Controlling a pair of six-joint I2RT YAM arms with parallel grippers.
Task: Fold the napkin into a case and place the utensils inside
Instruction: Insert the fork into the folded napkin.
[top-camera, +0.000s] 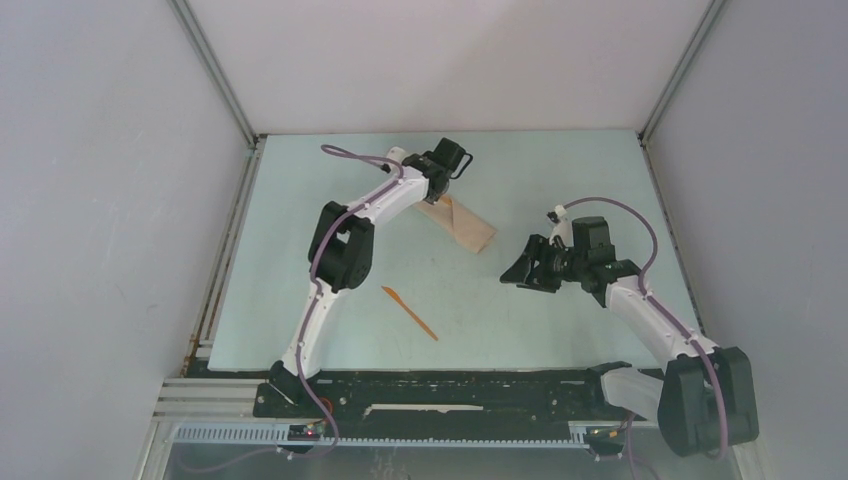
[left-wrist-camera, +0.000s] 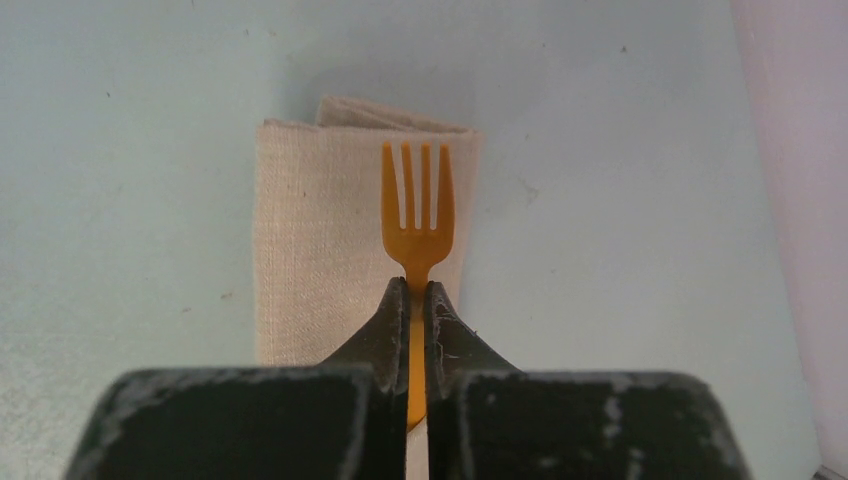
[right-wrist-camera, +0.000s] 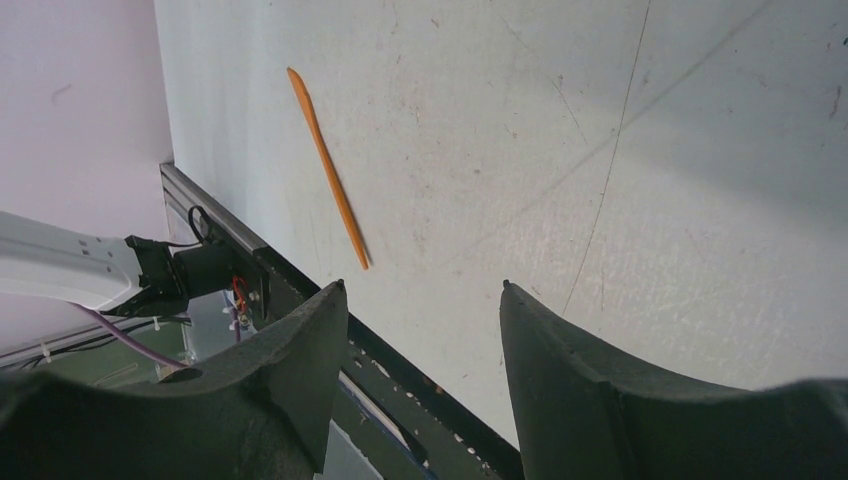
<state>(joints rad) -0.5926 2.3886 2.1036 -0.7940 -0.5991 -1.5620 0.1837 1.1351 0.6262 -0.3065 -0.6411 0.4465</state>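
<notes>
The left hand (left-wrist-camera: 412, 300) is clamped on the handle of the orange fork (left-wrist-camera: 417, 215), its two fingers pressed flat against either side of the stem. The tines point straight away from the wrist. The fork's long axis runs in line with the long axis of the case (left-wrist-camera: 320, 250), over the right-hand part of the beige cloth, with the tines near the case's far end, where folded layers show at the edge. Whether the fork touches the cloth cannot be told. In the top view the case (top-camera: 470, 228) lies at the far middle of the worktop (top-camera: 560, 190), slanting from far left to near right. The orange knife (top-camera: 409, 313) lies flat on the worktop nearer the arm bases, well apart from the case. It slants the same way, its broader end toward the far left and its slim end toward the near edge. The right hand (top-camera: 517, 272) hangs to the right of the case, its fingers spread wide with nothing between them.
</notes>
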